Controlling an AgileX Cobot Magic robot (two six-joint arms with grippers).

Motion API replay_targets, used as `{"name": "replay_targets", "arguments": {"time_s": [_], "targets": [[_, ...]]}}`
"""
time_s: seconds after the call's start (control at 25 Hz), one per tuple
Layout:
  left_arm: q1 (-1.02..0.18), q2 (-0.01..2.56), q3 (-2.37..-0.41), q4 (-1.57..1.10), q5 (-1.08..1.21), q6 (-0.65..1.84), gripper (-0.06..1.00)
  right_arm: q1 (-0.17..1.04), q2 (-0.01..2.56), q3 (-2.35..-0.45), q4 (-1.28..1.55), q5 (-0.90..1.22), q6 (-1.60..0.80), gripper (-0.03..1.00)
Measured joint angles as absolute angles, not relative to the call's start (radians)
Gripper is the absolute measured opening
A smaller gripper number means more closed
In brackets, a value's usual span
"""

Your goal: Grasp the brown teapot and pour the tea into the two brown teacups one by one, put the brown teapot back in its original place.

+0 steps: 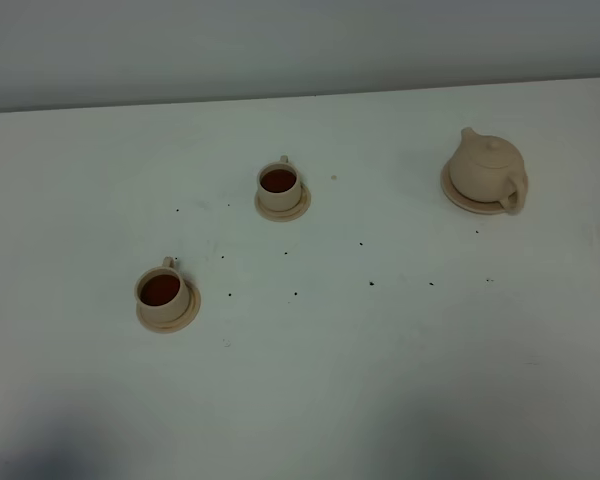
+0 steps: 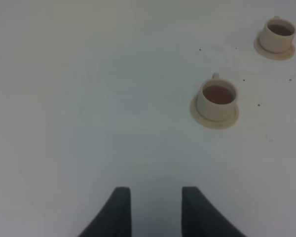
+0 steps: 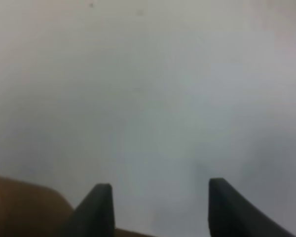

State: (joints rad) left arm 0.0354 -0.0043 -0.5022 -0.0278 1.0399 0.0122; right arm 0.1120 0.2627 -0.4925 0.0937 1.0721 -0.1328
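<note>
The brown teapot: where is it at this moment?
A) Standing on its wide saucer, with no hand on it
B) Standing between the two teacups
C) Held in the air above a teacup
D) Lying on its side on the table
A: the brown teapot stands upright on its wide saucer, far to the right of both filled teacups, and nothing grips it.

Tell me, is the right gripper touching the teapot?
Apart. The exterior high view shows the brown teapot alone on its saucer; the right gripper hangs open over bare table.
</note>
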Motion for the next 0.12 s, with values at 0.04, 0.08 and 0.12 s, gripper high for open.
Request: {"name": "replay_targets", "arguments": {"time_s": [0.04,0.08,0.12], "targets": [[0.035,-0.004,-0.502,-0.028,1.04,0.012,0.3,0.062,0.244,-0.492,0.094,1.072,-0.133,0.45],[0.035,-0.004,-0.502,-0.028,1.04,0.012,0.3,0.024,0.22,-0.492,0.094,1.072,-0.133,0.45],[0.035,-0.004,-0.502,-0.028,1.04,0.012,0.3,-0.019,0.198,-0.492,0.094,1.072,-0.133,0.45]]}}
